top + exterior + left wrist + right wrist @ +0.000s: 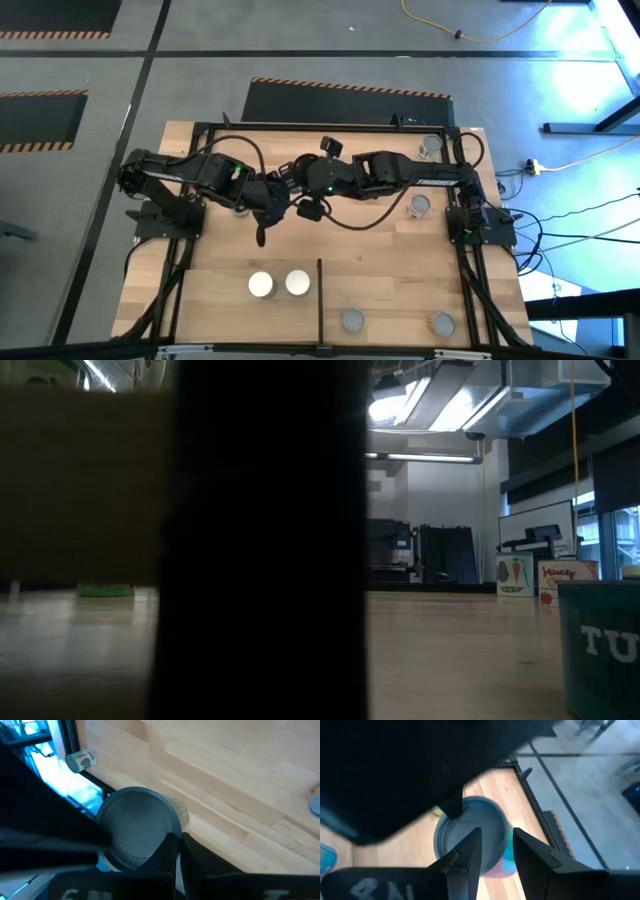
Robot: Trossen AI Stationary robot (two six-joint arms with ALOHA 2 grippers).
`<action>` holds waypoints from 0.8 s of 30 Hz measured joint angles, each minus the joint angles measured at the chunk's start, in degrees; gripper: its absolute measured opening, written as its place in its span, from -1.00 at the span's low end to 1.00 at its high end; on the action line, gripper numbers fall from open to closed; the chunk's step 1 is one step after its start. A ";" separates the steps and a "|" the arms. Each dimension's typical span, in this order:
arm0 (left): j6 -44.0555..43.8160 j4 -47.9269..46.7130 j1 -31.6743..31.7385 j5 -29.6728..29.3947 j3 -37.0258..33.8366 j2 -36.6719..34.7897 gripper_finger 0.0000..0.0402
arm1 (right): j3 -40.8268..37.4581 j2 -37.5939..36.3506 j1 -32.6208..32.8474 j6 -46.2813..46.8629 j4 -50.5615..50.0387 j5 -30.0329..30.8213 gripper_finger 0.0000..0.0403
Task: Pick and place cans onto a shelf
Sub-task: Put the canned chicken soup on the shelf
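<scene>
High view: both arms reach toward the middle of the planked table (215, 265) and meet there. The left gripper (262, 222) and the right gripper (300, 200) sit close together, too dark and tangled from above to sort out what lies between them.

Left wrist view: a grey-topped can (137, 827) is held in the air above the wood by the left fingers (167, 857). These fingers lie pressed together, with only a thin line between them, pinching the can's rim. Another can (80, 761) stands upright farther off near the black frame.

Right wrist view: the right fingers (470, 852) stand apart with a clear gap. A grey-topped can with a coloured label (472, 835) sits just behind them; one finger overlaps its top, the other stands beside it. Whether either finger touches the can cannot be told.

High view, remaining cans: two white-topped cans (279, 284) stand side by side on the shelf (225, 310), left of the thin black divider bar (319, 300). Right of the bar stand a grey-topped can (352, 320) and a tan-topped can (442, 323). Two more grey-topped cans stand near the right arm's base, one (420, 206) on the table, one (430, 148) near the far corner.

Low view: a dark upright shape (265, 540) blocks the centre; a teal can (600, 645) shows at the edge.
</scene>
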 joint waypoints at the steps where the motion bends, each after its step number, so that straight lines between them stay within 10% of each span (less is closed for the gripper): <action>1: -0.08 -0.05 -0.03 0.01 -0.01 0.00 -1.00 | 0.00 -0.31 0.02 -0.62 0.14 -0.02 -0.45; 24: -17.24 -6.50 -2.34 0.76 0.00 -2.15 -1.00 | 0.24 -13.35 3.13 -8.07 -6.31 8.86 -0.45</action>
